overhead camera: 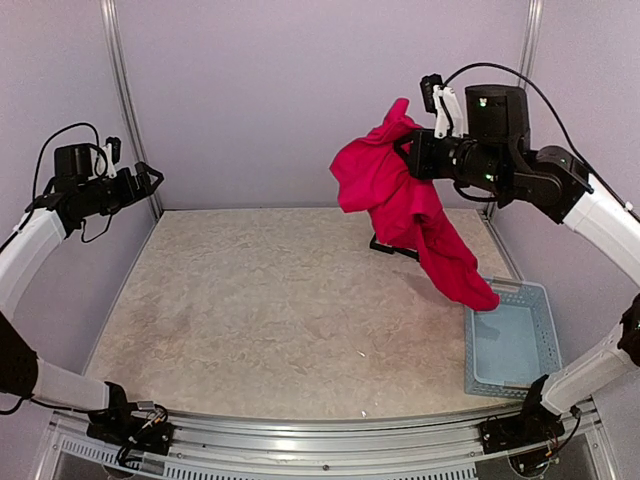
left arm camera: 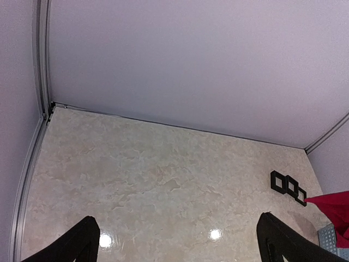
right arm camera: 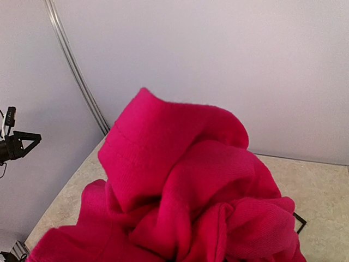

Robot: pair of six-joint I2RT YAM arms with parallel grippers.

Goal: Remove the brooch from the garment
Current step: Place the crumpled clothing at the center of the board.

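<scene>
— What is seen on the left?
— The left fingers [overhead camera: 152, 178] are spread wide apart, high over the tabletop [overhead camera: 260, 320].
— And further right?
— The garment [overhead camera: 405, 205] is clamped up high by the right fingers [overhead camera: 412, 152]. A black frame [left arm camera: 287, 185] is partly hidden behind it. The garment's tip is hung over the blue basket [overhead camera: 510, 345].

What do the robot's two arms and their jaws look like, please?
The left arm and right arm both have white link shells, black joints and black wrist housings. Loose black cables loop over each wrist, beside a small white bracket. The jaws are black and taper to points.
</scene>
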